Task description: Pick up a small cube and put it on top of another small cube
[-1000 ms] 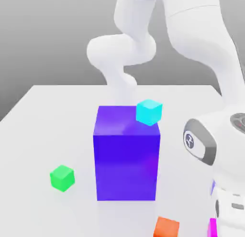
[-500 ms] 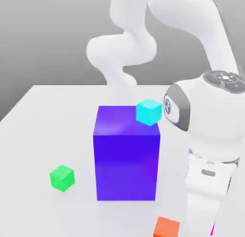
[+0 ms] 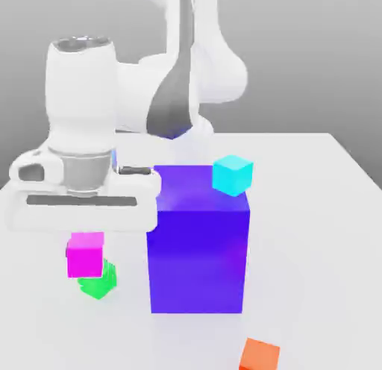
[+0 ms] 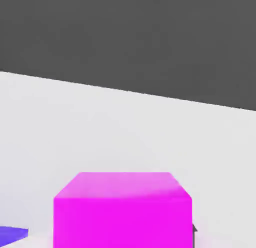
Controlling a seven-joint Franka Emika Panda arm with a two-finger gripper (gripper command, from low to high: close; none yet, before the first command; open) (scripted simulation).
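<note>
The small cube (image 3: 85, 255), plain magenta, hangs just under my hand at the exterior view's left, off the table. My gripper (image 3: 84, 235) is shut on it, and the wide white hand covers the fingers. Directly below and slightly behind it sits the other small cube (image 3: 102, 283), bright green, on the white table; the magenta cube hides part of it. I cannot tell whether the two cubes touch. In the hand view the magenta cube (image 4: 122, 209) sits close up between my jaws.
A big blue-purple block (image 3: 198, 242) stands right beside the green cube, toward the exterior view's right. A small cyan cube (image 3: 233, 174) rests at its top far corner. A small orange cube (image 3: 260, 355) lies at the front of the white table (image 3: 321, 234).
My arm has swung from the exterior view's right across to its left, carrying the magenta cube from the front right corner to a spot over the green cube.
</note>
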